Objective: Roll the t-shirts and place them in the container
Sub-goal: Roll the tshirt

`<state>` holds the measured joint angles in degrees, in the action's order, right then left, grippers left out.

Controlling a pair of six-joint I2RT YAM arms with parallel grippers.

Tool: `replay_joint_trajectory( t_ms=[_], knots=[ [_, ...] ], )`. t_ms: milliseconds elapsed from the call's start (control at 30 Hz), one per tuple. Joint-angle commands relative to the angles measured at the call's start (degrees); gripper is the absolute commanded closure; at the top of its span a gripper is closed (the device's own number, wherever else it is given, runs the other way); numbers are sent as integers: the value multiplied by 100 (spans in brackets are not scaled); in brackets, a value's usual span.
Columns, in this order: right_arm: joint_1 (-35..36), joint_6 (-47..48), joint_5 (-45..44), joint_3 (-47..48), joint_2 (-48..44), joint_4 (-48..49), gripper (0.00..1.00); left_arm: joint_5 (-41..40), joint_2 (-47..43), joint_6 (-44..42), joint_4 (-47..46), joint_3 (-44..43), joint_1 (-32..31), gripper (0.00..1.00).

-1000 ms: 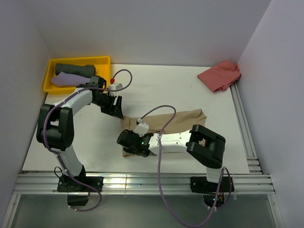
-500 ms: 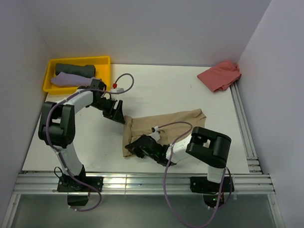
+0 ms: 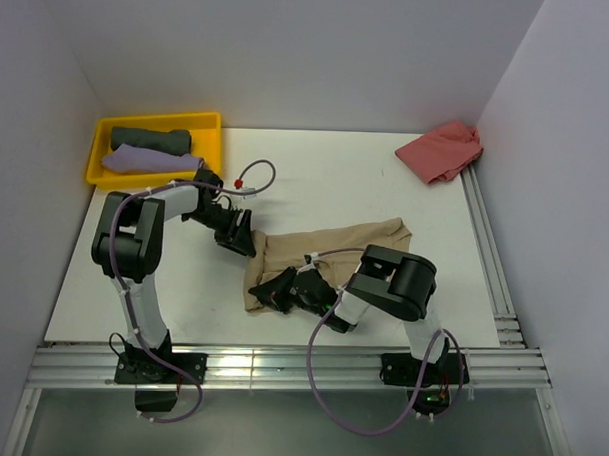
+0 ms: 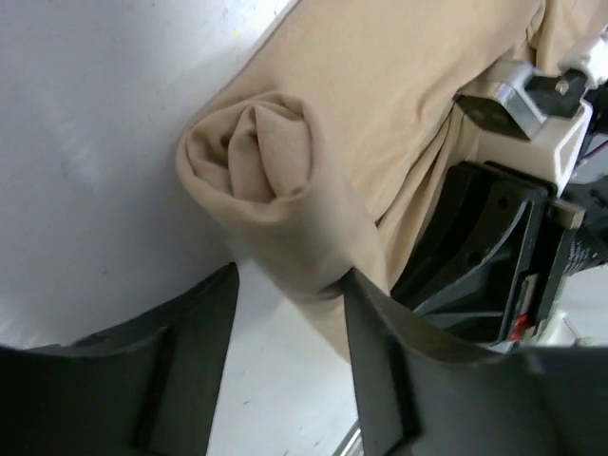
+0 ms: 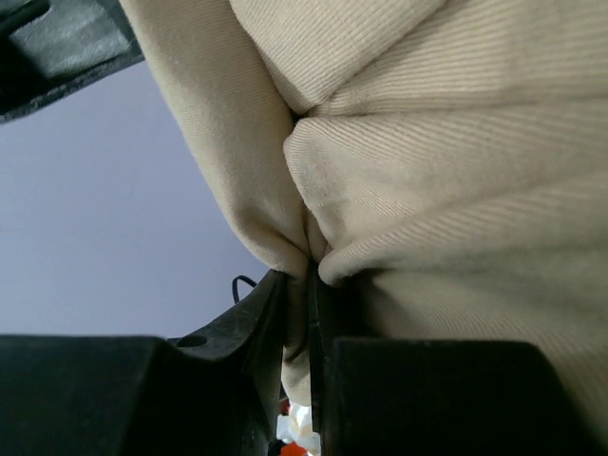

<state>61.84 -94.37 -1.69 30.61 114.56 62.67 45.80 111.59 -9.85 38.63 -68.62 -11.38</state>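
A large tan t-shirt (image 3: 349,245) lies mid-table, its left end wound into a loose roll (image 4: 258,161). My left gripper (image 3: 240,236) stands open at that rolled end. Its right finger (image 4: 380,332) touches the roll's lower edge and its left finger (image 4: 190,328) is over bare table. My right gripper (image 3: 278,290) is low at the shirt's near-left corner, shut on a pinched fold of tan cloth (image 5: 309,252). A salmon-red t-shirt (image 3: 441,150) lies crumpled at the back right. A dark grey-green roll (image 3: 150,139) and a lilac one (image 3: 147,160) lie in the tray.
The yellow tray (image 3: 210,135) stands at the back left, close behind my left arm. The right arm's body (image 4: 503,247) is right beside the roll in the left wrist view. A metal rail (image 3: 489,254) runs along the table's right edge.
My left gripper has moved right and nearer, up to the shirt's rolled end, and its jaws have narrowed a little. The right arm has swung its elbow left, still pinching the cloth.
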Motion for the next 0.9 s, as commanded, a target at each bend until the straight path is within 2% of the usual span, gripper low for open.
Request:
replay_joint_trajectory(
  t_ms=[0, 67, 167, 200, 233, 267, 300, 367, 400, 467, 500, 567, 700, 867],
  knots=[
    [-58, -12, 126, -169, 207, -307, 100, -536, 284, 193, -313, -125, -189, 47],
    [-67, 146, 12, -117, 6, -641, 98, -904, 284, 325, -286, -195, -303, 59],
    [-67, 488, -234, 137, -424, -1878, 90, -1282, 267, 483, -234, -292, -435, 77],
    [-67, 594, -348, 321, -548, -2613, 86, -1389, 258, 527, -251, -292, -462, 82],
    [-50, 760, -462, 436, -784, -3020, 77, -1468, 249, 571, -277, -284, -488, 88],
    [-15, 840, -777, 550, -908, -3442, 73, -1521, 249, 615, -295, -275, -514, 90],
    [20, 911, -928, 812, -1023, -4281, 69, -1661, 240, 633, -321, -257, -515, 91],
    [99, 1087, -1261, 1130, -1278, -5147, 62, -1785, 188, 694, -365, -248, -515, 94],
    [178, 1131, -1585, 1497, -1348, -6004, 60, -1846, 170, 712, -374, -248, -515, 95],
    [284, 1201, -1930, 1894, -1445, -6817, 59, -1926, 109, 730, -374, -248, -515, 97],
    [406, 1219, -2288, 2122, -1454, -7639, 59, -1952, 82, 730, -383, -257, -515, 97],
    [617, 1263, -2815, 3217, -1349, -8817, 59, -2005, 56, 730, -348, -275, -523, 98],
    [846, 1324, -3354, 4659, -840, -10428, 57, -2058, 21, 739, -356, -240, -523, 98],
    [926, 1842, -3627, 5621, -146, -10864, 57, -2093, 12, 730, -365, -213, -523, 98]
  ],
)
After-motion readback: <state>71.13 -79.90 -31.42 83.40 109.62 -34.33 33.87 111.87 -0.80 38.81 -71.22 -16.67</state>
